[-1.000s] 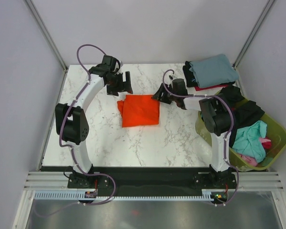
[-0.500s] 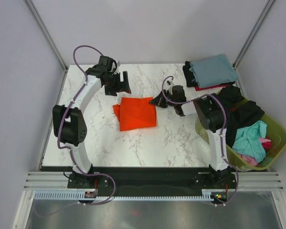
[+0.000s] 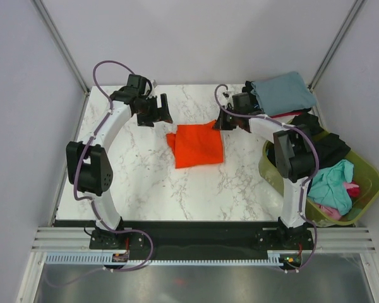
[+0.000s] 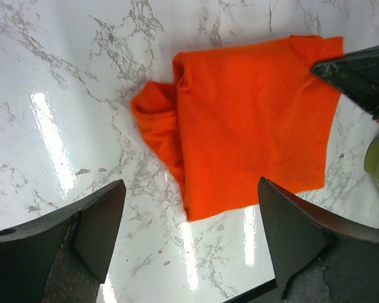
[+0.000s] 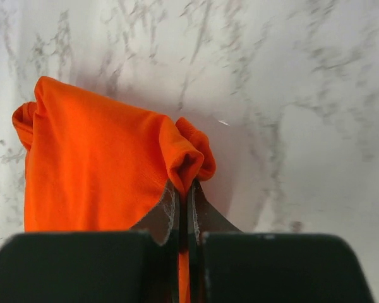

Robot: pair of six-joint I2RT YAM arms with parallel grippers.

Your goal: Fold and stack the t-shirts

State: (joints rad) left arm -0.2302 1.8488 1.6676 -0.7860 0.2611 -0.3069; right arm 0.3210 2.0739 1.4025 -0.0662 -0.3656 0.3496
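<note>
right claw (image 5: 183,189) is clamped on the far right corner of the orange t-shirt (image 3: 199,146), its fingers (image 5: 156,222) pressed together with a bunched fold of the cloth pinched between them. the right arm (image 3: 290,158) climbs from its base at the near right and bends at an elbow above the left rim of the basket (image 3: 368,170). from there its forearm reaches far and left to that corner. the orange t-shirt lies folded into a rough rectangle near the middle of the marble surface (image 3: 145,183), slightly skewed, with a rumpled bit of cloth sticking out at its left edge

left claw (image 3: 153,112) hangs with its jaws spread wide and nothing between them, above the surface just far and left of the orange t-shirt, not touching it. the left arm (image 3: 107,132) rises from the near left base, bends at an elbow on the left side, then arcs far and right to the wrist

a stack of folded t-shirts (image 3: 283,91) sits at the far right corner of the surface, a grey-blue one on top with red and black edges showing under it. the olive-green basket at the right edge holds loose teal, black and pink cloth
</note>
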